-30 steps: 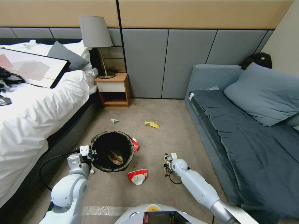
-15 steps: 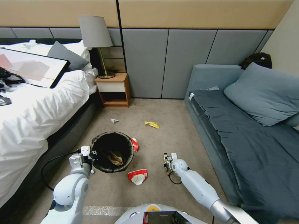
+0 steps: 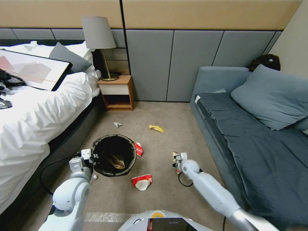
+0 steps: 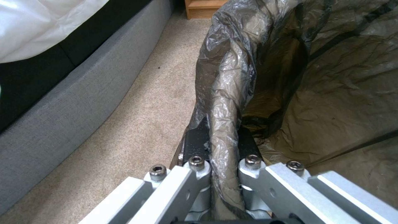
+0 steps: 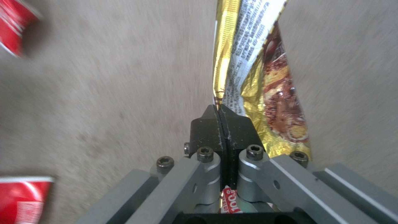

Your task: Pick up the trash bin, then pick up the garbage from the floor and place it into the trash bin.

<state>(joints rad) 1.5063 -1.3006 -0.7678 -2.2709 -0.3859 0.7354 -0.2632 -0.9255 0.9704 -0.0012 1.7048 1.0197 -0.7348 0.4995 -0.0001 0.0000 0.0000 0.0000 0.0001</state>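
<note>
Left claw is clamped on the rim of the bin beside the bed. Right claw pinches a gold wrapper, lifted well above the floor, right of the bin.

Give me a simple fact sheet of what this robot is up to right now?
Left gripper: shut on the bag-lined rim of the trash bin
Right gripper: shut on a gold wrapper, off the carpet
In bin: a crumpled scrap
Floor litter: red-and-white wrapper, red scrap beside bin, yellow wrapper, small pale scrap
</note>
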